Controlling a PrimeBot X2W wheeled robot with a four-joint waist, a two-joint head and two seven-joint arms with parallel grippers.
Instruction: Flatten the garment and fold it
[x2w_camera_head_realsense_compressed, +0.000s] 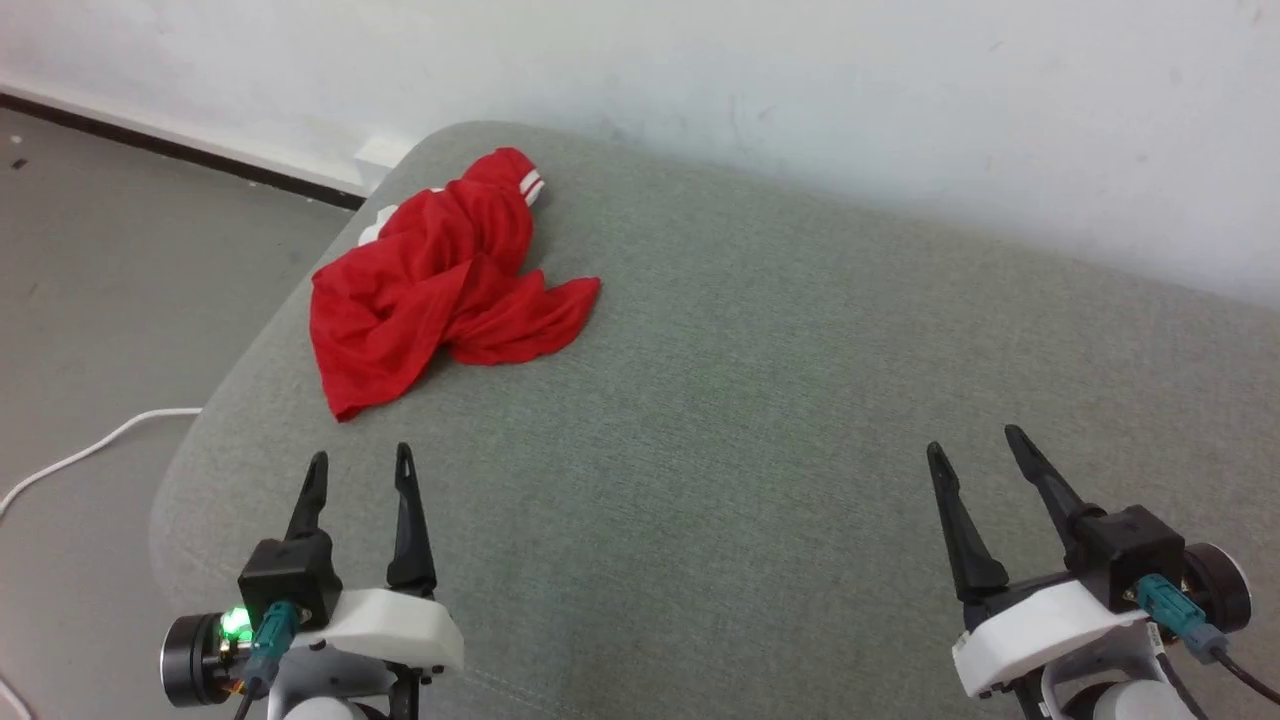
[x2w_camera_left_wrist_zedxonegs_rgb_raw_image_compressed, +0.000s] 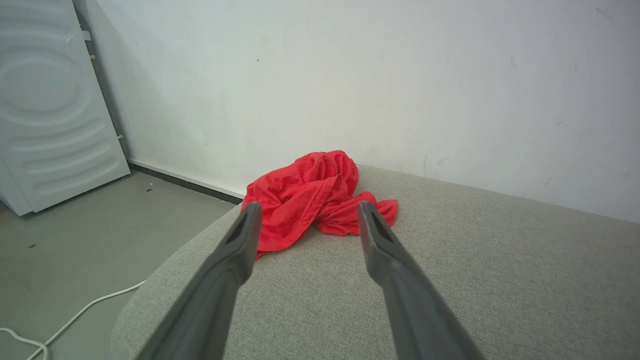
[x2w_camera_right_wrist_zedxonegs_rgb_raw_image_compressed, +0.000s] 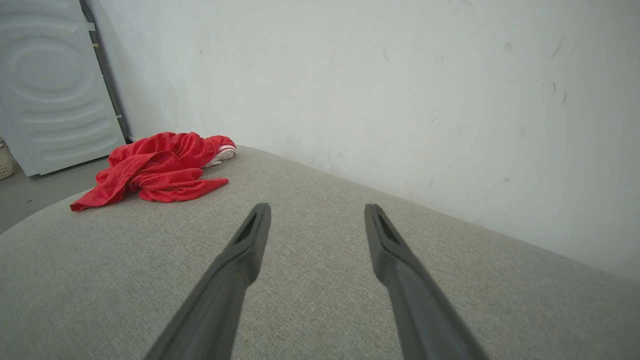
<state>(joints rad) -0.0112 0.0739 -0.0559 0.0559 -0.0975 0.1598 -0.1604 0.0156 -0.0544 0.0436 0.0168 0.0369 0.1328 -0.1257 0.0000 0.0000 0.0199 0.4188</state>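
Observation:
The garment (x2w_camera_head_realsense_compressed: 440, 280) is a red shirt crumpled in a heap at the far left corner of the grey cushioned surface (x2w_camera_head_realsense_compressed: 760, 400), with a bit of red-and-white striped trim at its far end. My left gripper (x2w_camera_head_realsense_compressed: 361, 464) hovers open a short way in front of the heap, nothing between its fingers. In the left wrist view the garment (x2w_camera_left_wrist_zedxonegs_rgb_raw_image_compressed: 310, 197) lies just beyond the open left gripper (x2w_camera_left_wrist_zedxonegs_rgb_raw_image_compressed: 306, 210). My right gripper (x2w_camera_head_realsense_compressed: 974, 443) stands open at the lower right, far from the cloth. From the right wrist the garment (x2w_camera_right_wrist_zedxonegs_rgb_raw_image_compressed: 155, 172) lies far left of the open right gripper (x2w_camera_right_wrist_zedxonegs_rgb_raw_image_compressed: 316, 210).
A white wall (x2w_camera_head_realsense_compressed: 800, 90) runs along the far edge of the surface. The grey floor (x2w_camera_head_realsense_compressed: 110, 280) drops away at the left, with a white cable (x2w_camera_head_realsense_compressed: 90, 450) lying on it. A white panelled door or appliance (x2w_camera_left_wrist_zedxonegs_rgb_raw_image_compressed: 50, 100) leans against the wall at the left.

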